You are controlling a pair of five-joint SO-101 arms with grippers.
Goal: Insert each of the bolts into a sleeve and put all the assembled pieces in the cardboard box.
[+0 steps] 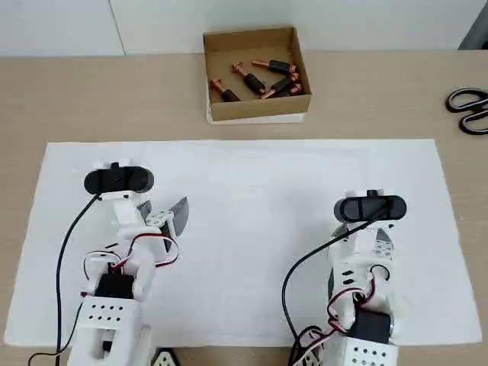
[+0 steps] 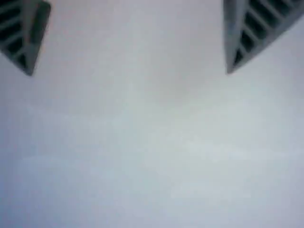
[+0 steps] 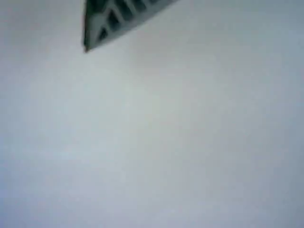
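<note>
Step in hand: the task is standing at or near completion, judging by the layout. The assembled pieces, copper-coloured bolts seated in dark sleeves, are lying together inside the cardboard box at the far edge of the table. Their exact number is hard to tell.

Both arms are sitting folded at the near side over the white sheet, well apart from the box. The left gripper is hanging just above the sheet with its jaws apart and nothing between them. For the right gripper, the jaws are open too.

Next move: probably none beyond checking that every bolt is fully seated.

A pair of scissors is lying at the table's far right edge.

Markings: no brand, label or writing is reading legibly.
</note>
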